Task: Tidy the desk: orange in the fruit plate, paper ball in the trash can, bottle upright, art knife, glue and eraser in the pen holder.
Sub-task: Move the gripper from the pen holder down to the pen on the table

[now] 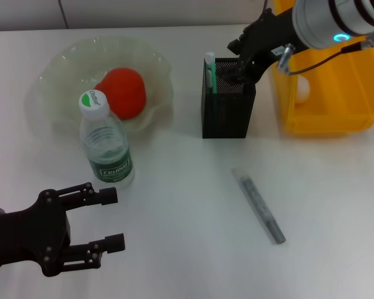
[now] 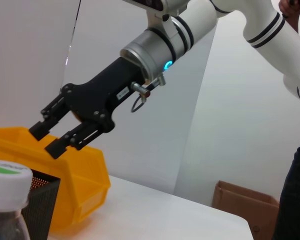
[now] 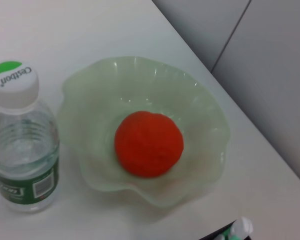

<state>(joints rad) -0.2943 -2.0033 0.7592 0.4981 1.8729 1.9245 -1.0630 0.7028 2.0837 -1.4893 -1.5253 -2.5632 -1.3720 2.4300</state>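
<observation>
The orange lies in the pale-green fruit plate; both also show in the right wrist view, orange and plate. The bottle stands upright in front of the plate. The black mesh pen holder holds a green-and-white glue stick. My right gripper hovers over the holder's top, fingers apart and empty. A white paper ball lies in the yellow trash can. The grey art knife lies on the table. My left gripper is open at the near left. The eraser is out of view.
The white table carries everything. The trash can stands right beside the pen holder. A cardboard box sits on the floor beyond the table, and part of a person shows at the edge of the left wrist view.
</observation>
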